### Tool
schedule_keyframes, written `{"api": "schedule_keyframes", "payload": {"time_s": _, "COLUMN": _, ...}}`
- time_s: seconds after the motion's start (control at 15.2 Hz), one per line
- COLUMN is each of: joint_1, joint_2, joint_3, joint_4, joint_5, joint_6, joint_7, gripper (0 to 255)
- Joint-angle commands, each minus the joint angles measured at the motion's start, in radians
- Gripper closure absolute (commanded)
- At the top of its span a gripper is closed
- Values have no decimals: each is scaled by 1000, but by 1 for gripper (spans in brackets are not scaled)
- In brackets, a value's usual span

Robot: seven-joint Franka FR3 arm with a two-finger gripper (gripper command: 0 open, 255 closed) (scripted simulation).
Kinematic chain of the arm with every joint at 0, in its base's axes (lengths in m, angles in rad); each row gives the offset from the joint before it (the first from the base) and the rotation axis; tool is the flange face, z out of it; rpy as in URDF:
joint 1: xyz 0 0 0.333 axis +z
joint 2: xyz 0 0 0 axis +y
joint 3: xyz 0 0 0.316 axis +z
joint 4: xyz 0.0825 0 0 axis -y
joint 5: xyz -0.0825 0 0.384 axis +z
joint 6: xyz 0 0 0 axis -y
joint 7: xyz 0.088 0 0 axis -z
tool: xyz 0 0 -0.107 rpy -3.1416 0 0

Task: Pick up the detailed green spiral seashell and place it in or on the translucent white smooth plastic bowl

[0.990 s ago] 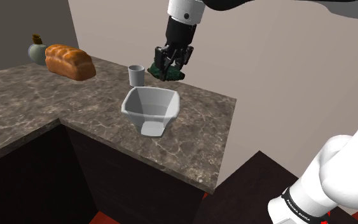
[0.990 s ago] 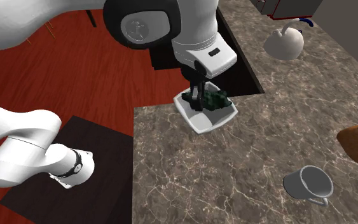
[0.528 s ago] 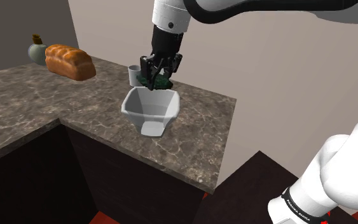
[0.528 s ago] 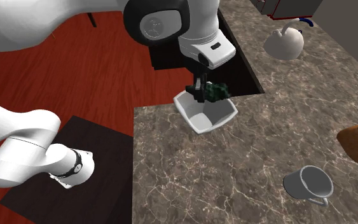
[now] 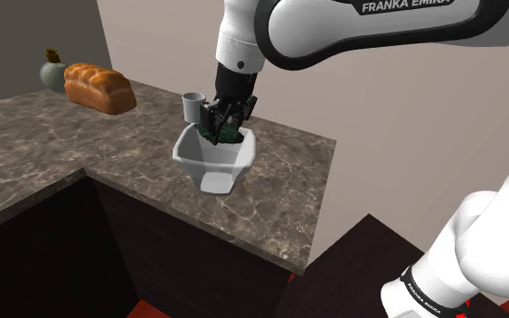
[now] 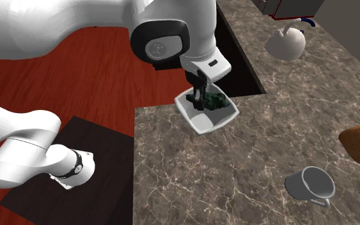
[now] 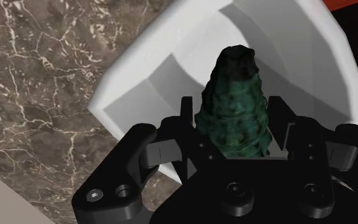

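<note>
The pincer (image 5: 222,126) is clamped on the dark green spiral seashell (image 7: 234,108), one black finger on each flank. The shell's pointed end pokes out past the fingertips, straight at the hollow of the white bowl (image 5: 216,169). In the shoulder view the shell hangs low in the bowl's mouth, close to the far wall. In the second exterior view it sits over the middle of the opening. I can't tell whether the tip touches the bowl's floor yet.

This looks like the release step, and the task is nearly done. The good move is a small drop, so ease down a touch more, part the fingers gently, then rise straight up so nothing brushes the walls. The bowl looks light and stands close to the edge of the marbled counter (image 6: 236,172), so a sideways bump could shove it toward the drop.

Around it, a grey cup (image 5: 193,105) stands beyond the bowl, clear of the pincer. A bread loaf (image 5: 98,87) lies well away, with a small round greenish thing (image 5: 52,72) behind it. A white kettle (image 6: 286,43) sits far along the counter. Nothing blocks the way up.
</note>
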Motion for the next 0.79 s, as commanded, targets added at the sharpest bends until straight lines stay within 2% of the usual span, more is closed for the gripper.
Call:
{"api": "schedule_keyframes", "payload": {"time_s": 0.0, "joint_1": 0, "joint_2": 0, "joint_3": 0, "joint_4": -9, "joint_5": 0, "joint_6": 10, "joint_7": 1, "gripper": 255}}
{"api": "schedule_keyframes", "payload": {"time_s": 0.4, "joint_1": 0, "joint_2": 0, "joint_3": 0, "joint_4": -8, "joint_5": 0, "joint_6": 10, "joint_7": 1, "gripper": 255}}
{"api": "schedule_keyframes", "payload": {"time_s": 0.46, "joint_1": 0, "joint_2": 0, "joint_3": 0, "joint_4": -8, "joint_5": 0, "joint_6": 10, "joint_7": 1, "gripper": 0}}
{"api": "schedule_keyframes", "payload": {"time_s": 0.73, "joint_1": 0, "joint_2": 0, "joint_3": 0, "joint_4": -8, "joint_5": 0, "joint_6": 9, "joint_7": 1, "gripper": 0}}
